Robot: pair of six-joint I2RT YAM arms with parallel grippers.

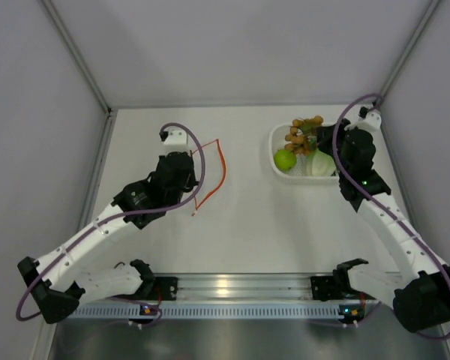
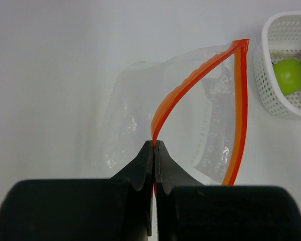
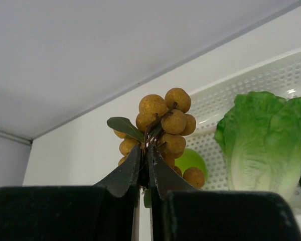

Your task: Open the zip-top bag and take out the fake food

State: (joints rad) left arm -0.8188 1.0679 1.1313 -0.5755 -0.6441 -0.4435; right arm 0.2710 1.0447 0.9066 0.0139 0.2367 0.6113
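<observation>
The clear zip-top bag (image 2: 190, 110) with its orange-red zip strip (image 1: 220, 166) hangs open and empty over the table. My left gripper (image 2: 154, 144) is shut on one side of the zip strip. My right gripper (image 3: 145, 150) is shut on the stem of the brown ball cluster (image 3: 165, 120) and holds it over the white perforated basket (image 1: 279, 169); the cluster (image 1: 302, 133) hangs at the basket's far edge. The lime-green fruit (image 1: 285, 159) and the lettuce (image 3: 263, 138) lie in the basket.
The basket (image 2: 271, 75) stands at the right rear of the table, near the right wall. Grey walls close in the table at the back and both sides. A metal rail runs along the near edge.
</observation>
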